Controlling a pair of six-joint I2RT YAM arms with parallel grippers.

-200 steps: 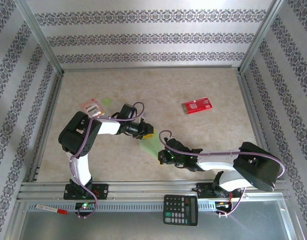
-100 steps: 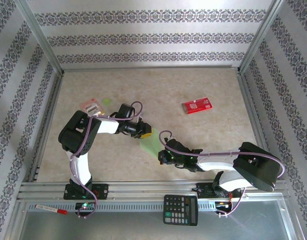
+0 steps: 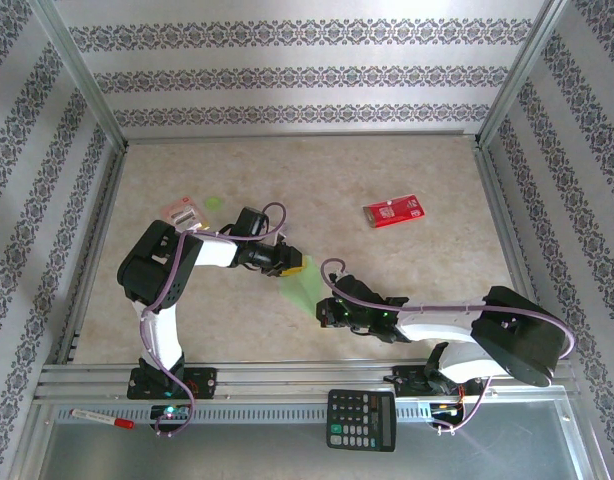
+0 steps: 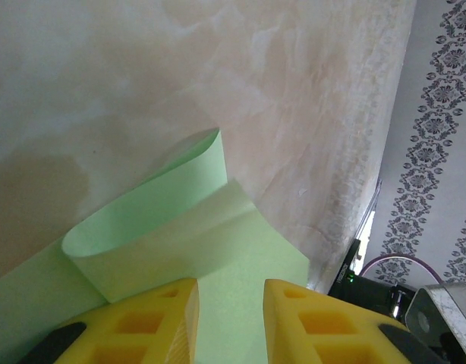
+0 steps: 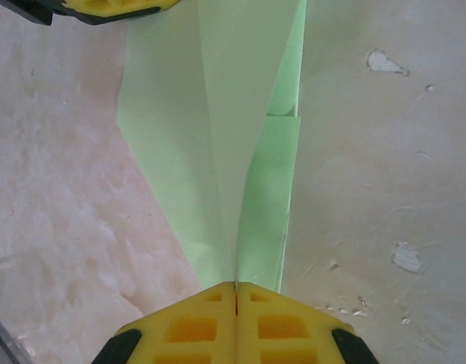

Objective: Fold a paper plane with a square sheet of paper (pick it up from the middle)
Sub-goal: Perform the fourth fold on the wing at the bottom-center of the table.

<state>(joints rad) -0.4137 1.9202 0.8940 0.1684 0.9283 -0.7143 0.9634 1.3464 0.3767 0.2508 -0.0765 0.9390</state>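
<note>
**Creased Sheet Gripped at One End**

The left arm was extended rightward from the lower left of the top view. Its left end effector (image 3: 292, 266) was held released, pads parted, just over the creased green paper sheet (image 3: 302, 290) at mid-frame on the tabletop (image 3: 407, 170). The right arm was stretched low toward the left, with the right end effector (image 3: 325, 312) clenched on the sheet's near tip. Print on the red packet (image 3: 393, 212) was too small to be read.

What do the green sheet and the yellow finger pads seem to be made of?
The green sheet looks like thin matte paper: it holds sharp creases and a flap curls up. The yellow pads look like moulded foam or soft plastic, matte, with square hollows; which one is unclear.
</note>
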